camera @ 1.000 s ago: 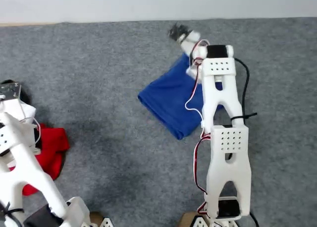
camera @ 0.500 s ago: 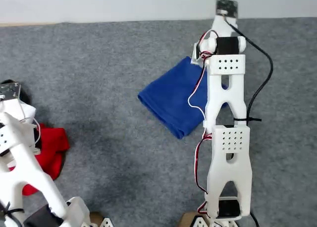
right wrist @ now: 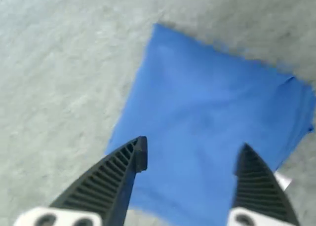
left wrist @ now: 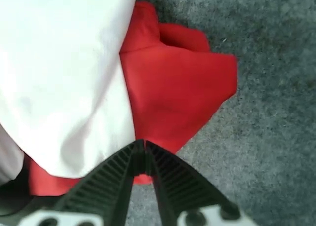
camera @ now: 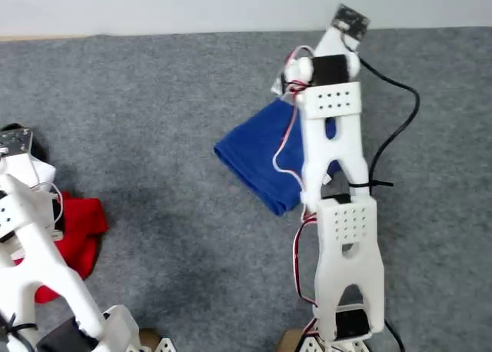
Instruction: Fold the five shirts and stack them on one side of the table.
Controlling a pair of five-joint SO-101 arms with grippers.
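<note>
high view: the right arm (camera: 330, 129) had stayed over the blue shirt (camera: 257, 156), claw (right wrist: 192, 144) released; that fold seemed finished.

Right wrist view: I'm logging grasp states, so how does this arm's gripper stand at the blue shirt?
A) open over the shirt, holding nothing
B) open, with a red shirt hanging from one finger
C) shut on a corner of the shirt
A: the right gripper has its fingers spread wide apart, with the flat blue shirt showing in the gap and nothing held between them.
</note>
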